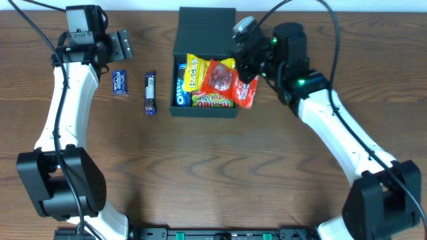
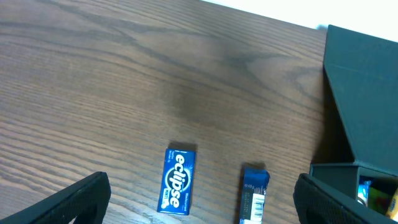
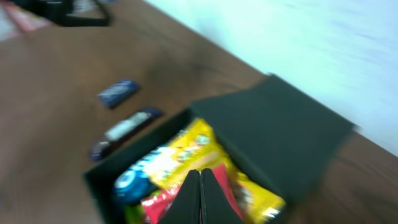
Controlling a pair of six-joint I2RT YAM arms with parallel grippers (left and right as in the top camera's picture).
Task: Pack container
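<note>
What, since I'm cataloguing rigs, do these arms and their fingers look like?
The left arm and right arm have smooth white links between bulky black joints, on black bases. Thin black cables loop from the wrists. The right arm shows small green lights. The left fingers are dark, flat and matte. The right fingers are dark, tapering wedges. No markings are legible.

Dark brown wood-grain table (image 1: 200,173), seen from overhead. Three items rest directly on it. A blue "eclipse" gum packet (image 1: 119,83) lies flat towards the left. Just right of it, apart, lies a narrow dark blue snack bar (image 1: 151,93). Right of the bar stands the dark green container (image 1: 203,111), lid open, near the far edge.
</note>
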